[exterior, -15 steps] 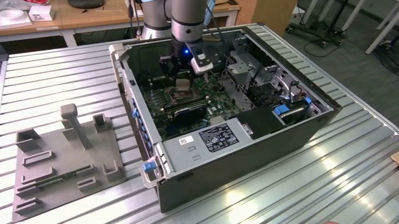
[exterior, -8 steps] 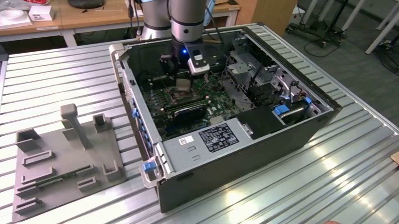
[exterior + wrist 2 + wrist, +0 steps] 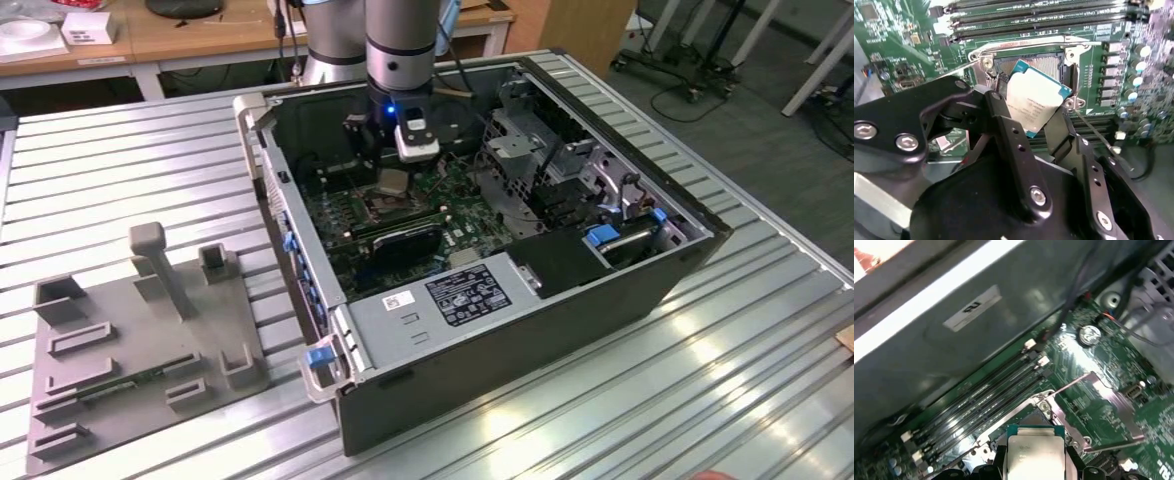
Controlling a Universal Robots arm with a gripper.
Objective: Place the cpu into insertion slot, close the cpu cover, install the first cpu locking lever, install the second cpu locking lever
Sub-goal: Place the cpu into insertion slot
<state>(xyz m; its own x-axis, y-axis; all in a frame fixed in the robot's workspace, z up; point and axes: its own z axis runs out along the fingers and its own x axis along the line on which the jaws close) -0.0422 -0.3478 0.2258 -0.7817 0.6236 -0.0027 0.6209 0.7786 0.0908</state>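
Ribbed metal table, open computer case on it, grey fixture plate beside the case

Open desktop computer case on a ribbed metal table.
The dark case lies on its side, its green motherboard exposed. Long black memory slots and a round coin battery sit on the board. A silver power supply fills one end. A grey fixture plate lies toward the exterior view's left, and wooden desks stand behind.
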